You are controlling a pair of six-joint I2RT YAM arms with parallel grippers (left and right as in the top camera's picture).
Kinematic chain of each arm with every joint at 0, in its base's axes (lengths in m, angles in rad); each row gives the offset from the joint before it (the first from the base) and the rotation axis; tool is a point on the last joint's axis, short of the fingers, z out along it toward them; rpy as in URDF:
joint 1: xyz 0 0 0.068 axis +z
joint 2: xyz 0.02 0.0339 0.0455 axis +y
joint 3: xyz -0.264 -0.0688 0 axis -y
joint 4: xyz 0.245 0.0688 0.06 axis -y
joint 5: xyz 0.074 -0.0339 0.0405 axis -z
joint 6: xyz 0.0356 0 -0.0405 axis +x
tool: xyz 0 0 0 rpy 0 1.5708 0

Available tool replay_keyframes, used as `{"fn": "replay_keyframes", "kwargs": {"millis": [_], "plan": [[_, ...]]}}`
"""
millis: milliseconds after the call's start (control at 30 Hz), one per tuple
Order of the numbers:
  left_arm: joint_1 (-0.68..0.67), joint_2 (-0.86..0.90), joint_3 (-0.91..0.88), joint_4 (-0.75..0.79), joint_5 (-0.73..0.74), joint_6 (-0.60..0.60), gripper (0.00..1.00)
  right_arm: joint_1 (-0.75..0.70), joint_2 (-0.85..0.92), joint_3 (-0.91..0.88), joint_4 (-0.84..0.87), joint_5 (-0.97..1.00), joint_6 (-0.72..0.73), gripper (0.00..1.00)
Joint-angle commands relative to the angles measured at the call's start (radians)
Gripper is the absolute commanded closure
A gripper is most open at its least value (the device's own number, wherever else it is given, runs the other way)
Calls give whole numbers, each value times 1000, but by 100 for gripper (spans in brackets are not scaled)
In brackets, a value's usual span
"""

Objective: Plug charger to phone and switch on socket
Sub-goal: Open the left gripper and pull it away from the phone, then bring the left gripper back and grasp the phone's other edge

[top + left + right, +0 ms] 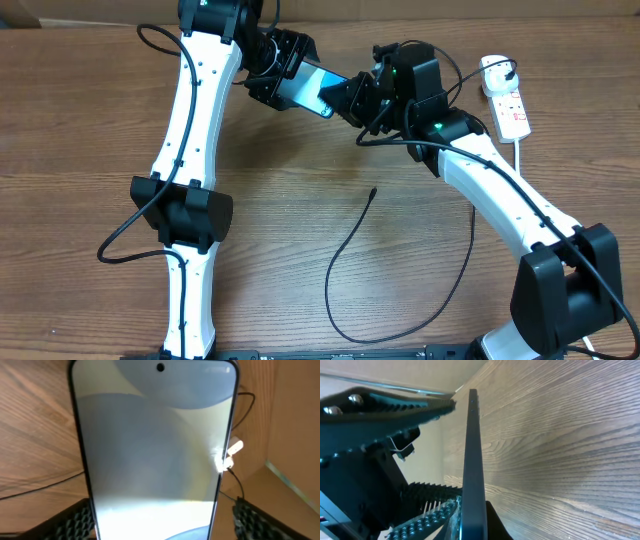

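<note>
Surface: brown wood-grain table. Mid-table toward the near edge lies a long thin black charger cable, looped. Toward the far right corner: white elongated power strip, with its thick white cord.

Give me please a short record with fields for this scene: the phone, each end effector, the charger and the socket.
phone: between both end effectors, screen facing up
left end effector: open, it seems; fingers stand on either side of the phone, with a gap on one side
right end effector: shut on the phone
charger: not plugged into the phone; plug tip lies loose on the table
socket: far right, a white adapter on its far end; switch position cannot be told
</note>
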Motion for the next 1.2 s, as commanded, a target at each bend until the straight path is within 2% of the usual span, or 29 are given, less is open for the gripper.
{"fn": "replay_keyframes", "kwargs": {"millis": [0, 200, 467, 600, 767, 933, 1033, 1167], "plan": [[-1, -34, 26, 25, 14, 59, 14, 1, -25, 18, 23, -15, -2, 96], [11, -34, 28, 61, 7, 101, 11, 0, -25, 18, 35, -7, -2, 96], [96, -79, 39, 91, 43, 338, 10, -22, -29, 19, 41, 48, 20, 96], [146, -141, 39, 105, 42, 530, 10, -28, -29, 19, 62, 98, 36, 96], [194, -230, 39, 16, 16, 751, 9, -28, -29, 19, 112, 95, 37, 96], [238, -299, 39, -124, -64, 834, 10, -28, -29, 19, 111, 94, 37, 96], [270, -352, 28, -161, 0, 945, 11, -28, -29, 19, 111, 94, 37, 96], [277, -432, 19, -161, 17, 979, 11, -26, -29, 19, 103, 79, 37, 96]]}}
